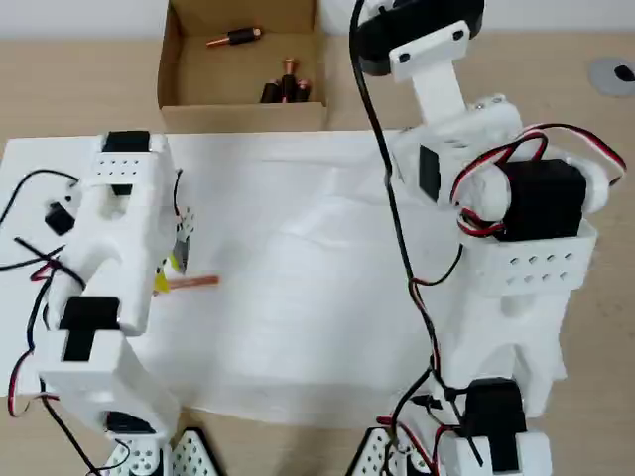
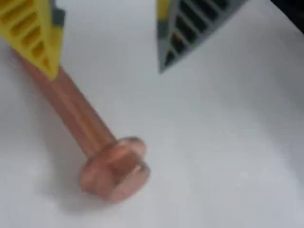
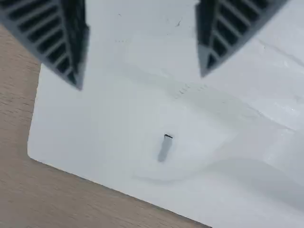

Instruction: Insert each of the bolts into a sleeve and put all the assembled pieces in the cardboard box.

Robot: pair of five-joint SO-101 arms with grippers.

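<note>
A copper bolt (image 2: 102,147) lies on the white sheet (image 2: 228,142), its flat head toward the camera and its shaft running under my left gripper's yellow finger (image 2: 33,33). My left gripper (image 2: 105,71) is open, the other finger well off to the side of the bolt. From above, the bolt (image 1: 193,283) pokes out beside the left gripper (image 1: 177,260). My right gripper (image 3: 140,77) hangs open above the sheet, and a small flat grey mark with a dark edge shows below it. The cardboard box (image 1: 169,69) holds several assembled pieces (image 1: 286,87).
The white sheet (image 1: 317,278) covers most of the wooden table (image 1: 60,79); its edge meets bare wood (image 3: 47,190) near the right gripper. The right arm (image 1: 516,248) stands tall at the sheet's right side, with cables hanging over it. The box sits beyond the sheet's far edge.
</note>
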